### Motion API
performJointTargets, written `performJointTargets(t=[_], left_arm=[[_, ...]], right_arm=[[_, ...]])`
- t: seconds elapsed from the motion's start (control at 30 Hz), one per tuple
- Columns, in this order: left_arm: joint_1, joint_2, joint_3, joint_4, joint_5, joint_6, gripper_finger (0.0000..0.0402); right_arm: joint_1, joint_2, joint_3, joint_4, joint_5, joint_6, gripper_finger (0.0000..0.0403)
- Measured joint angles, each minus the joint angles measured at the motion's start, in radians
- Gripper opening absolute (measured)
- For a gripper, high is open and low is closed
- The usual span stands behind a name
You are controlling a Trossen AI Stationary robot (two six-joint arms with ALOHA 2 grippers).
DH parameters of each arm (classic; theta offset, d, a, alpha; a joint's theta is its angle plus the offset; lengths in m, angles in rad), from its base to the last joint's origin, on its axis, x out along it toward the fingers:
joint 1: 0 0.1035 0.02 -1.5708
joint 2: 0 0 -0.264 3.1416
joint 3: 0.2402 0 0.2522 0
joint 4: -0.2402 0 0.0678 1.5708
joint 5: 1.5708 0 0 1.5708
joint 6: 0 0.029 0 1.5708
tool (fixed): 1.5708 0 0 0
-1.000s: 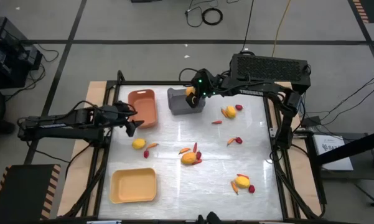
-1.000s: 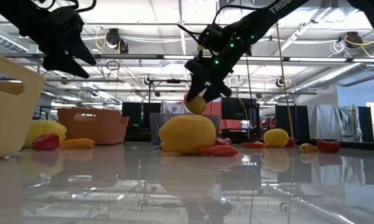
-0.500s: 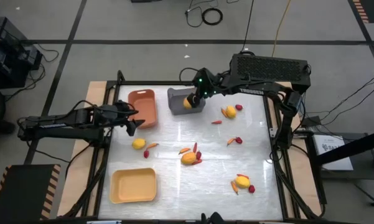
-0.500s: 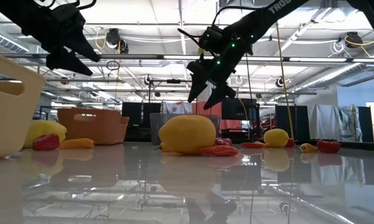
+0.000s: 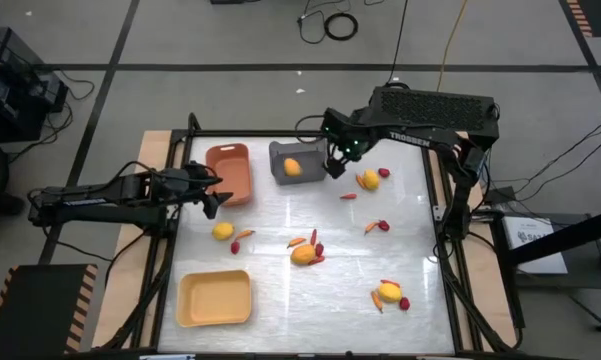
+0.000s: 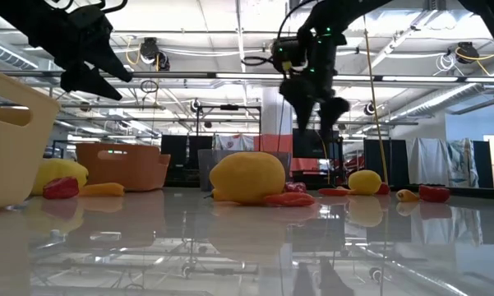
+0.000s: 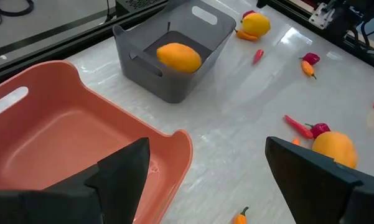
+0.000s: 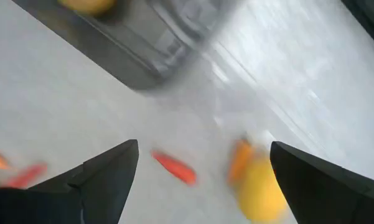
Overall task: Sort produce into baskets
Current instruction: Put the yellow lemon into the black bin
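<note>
Lemon (image 5: 292, 167) lies sorted inside the grey bin (image 5: 280, 152) at 12 o'clock, so the right tool (image 5: 346, 155) hangs open, empty.

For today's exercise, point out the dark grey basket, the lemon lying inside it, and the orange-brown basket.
dark grey basket (image 7: 150, 81): left wrist view, its near wall.
lemon (image 7: 179, 56): left wrist view, middle of the fruit.
orange-brown basket (image 7: 62, 127): left wrist view, bare inner floor.

One yellow-orange fruit (image 5: 292, 167) lies inside the dark grey bin (image 5: 280, 153).
</note>
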Motion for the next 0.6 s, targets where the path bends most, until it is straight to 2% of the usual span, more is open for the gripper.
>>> performJointTargets(t=[0.07,0.2,0.4,0.6], left_arm=[[0.000,0.000,0.000,0.000,-0.002,0.000,0.0326],[0.000,0.000,0.000,0.000,-0.005,0.000,0.0326],[0.000,0.000,0.000,0.003,-0.040,-0.027,0.0326],[0.000,0.000,0.001,0.032,-0.058,-0.029,0.0326]], right_arm=[[0.000,-0.004,-0.012,-0.010,0.033,-0.006,0.0356],[-0.027,-0.046,-0.074,0.002,0.035,-0.010,0.0356],[-0.095,-0.130,-0.268,0.089,0.040,0.061,0.0356],[-0.104,-0.165,-0.432,0.192,0.038,0.146,0.0356]])
